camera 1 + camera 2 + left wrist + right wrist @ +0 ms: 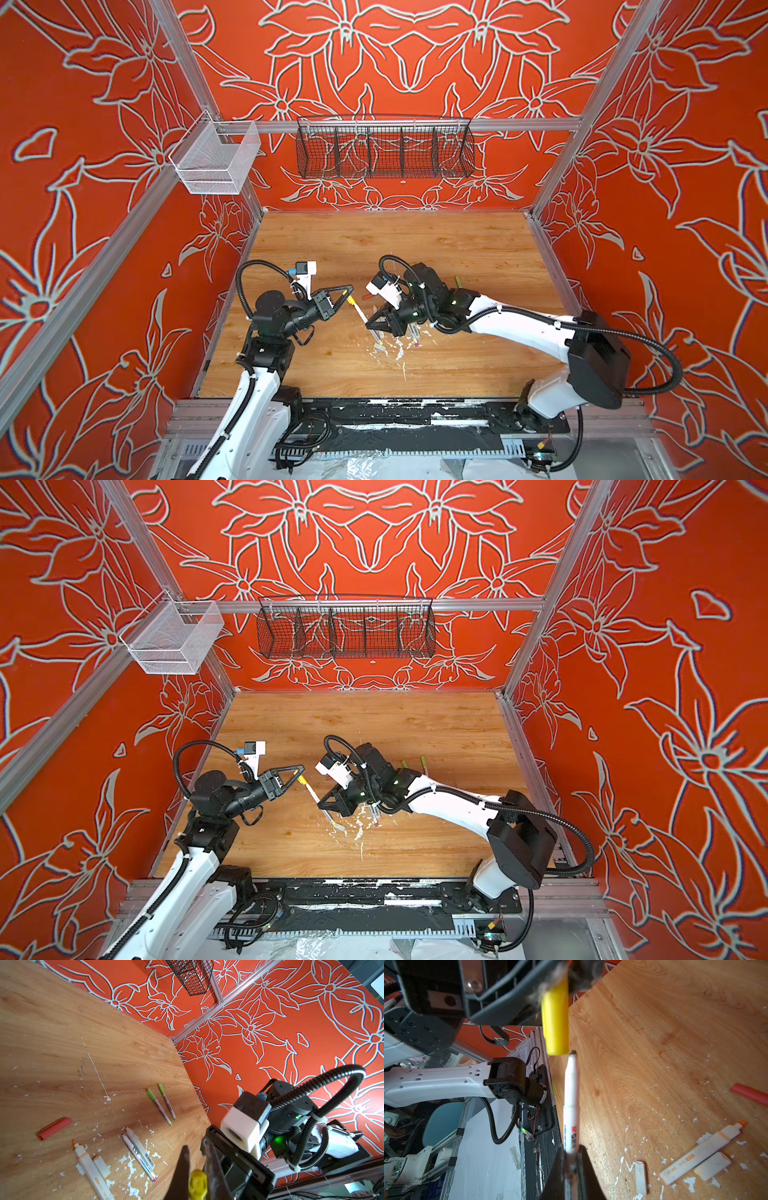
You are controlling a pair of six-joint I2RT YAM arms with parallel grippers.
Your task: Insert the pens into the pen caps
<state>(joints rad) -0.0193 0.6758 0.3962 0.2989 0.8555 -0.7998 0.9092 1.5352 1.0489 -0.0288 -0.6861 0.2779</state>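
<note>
**Yellow cap and white pen held tip to mouth above the table**

Near, on the paint-flecked part of the table (415, 249): an uncapped orange highlighter (695, 1153), orange print apparently "deli", with a pale cap (712, 1165) alongside. Two slim white pens (141, 1150) lie together, one bearing a barcode label (149, 1158).

Above them, the right gripper (572, 1149) is clamped on a white pen (572, 1101); its red logo is illegible. The pen's tip is just beside the yellow cap (555, 1022) mouth, not inside. The left gripper (350, 291) pinches that cap.

Farther: a red cap (55, 1128) and two green-capped pens (160, 1107).

Left wall: a white mesh basket (216, 162); far wall: a divided black wire basket (384, 149); wall pattern shows through both.
</note>
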